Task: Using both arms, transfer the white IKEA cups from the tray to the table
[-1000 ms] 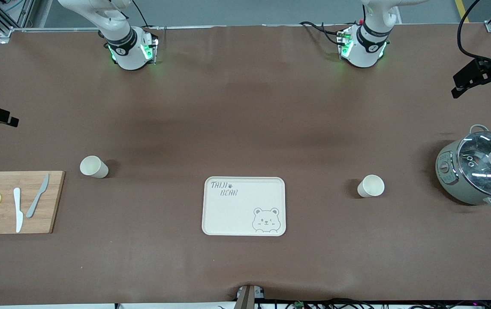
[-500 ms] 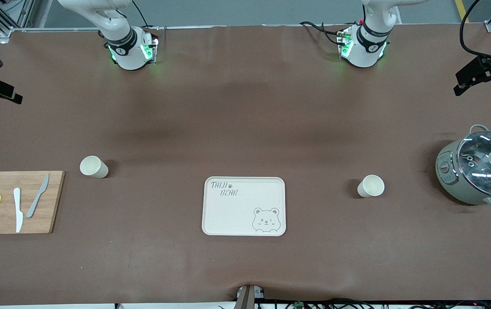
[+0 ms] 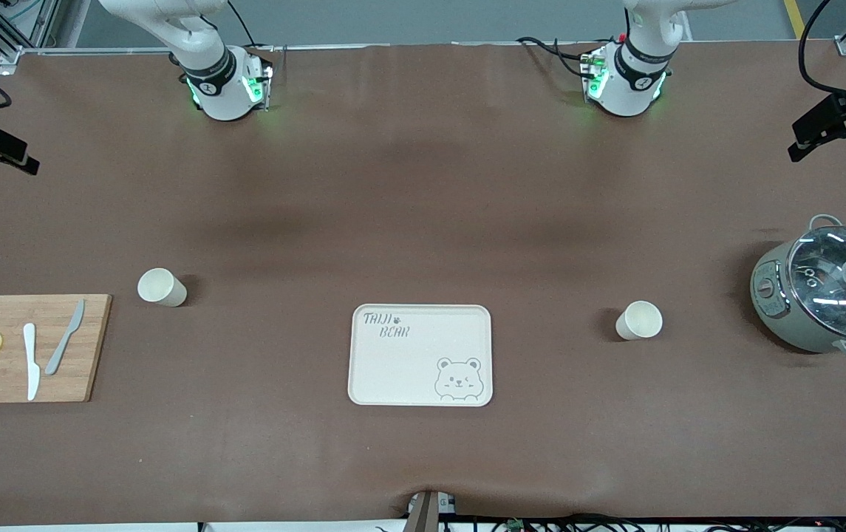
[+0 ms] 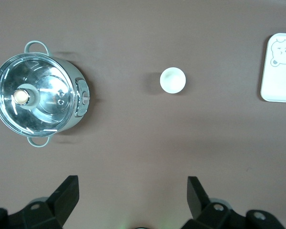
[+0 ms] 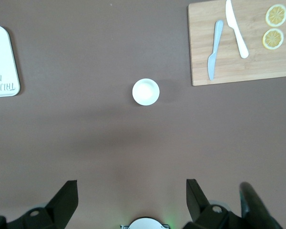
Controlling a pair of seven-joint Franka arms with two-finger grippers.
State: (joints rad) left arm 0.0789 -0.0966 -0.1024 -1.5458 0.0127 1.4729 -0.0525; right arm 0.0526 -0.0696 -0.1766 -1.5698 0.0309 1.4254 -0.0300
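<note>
I see the table [image 3: 423,185] first, brown and wide, then the tray [image 3: 420,355] at its middle near the front camera, bare of cups. By my judgement the moving is done. One white cup [image 3: 162,287] stands upright on the table toward the right arm's end, at about ten o'clock from the tray; the other cup [image 3: 639,320] stands toward the left arm's end, at about three o'clock. The left gripper [image 4: 132,200] hangs high with fingers spread wide, its cup straight ahead in the wrist view; the right gripper [image 5: 132,200] likewise, probably directly above its end.
</note>
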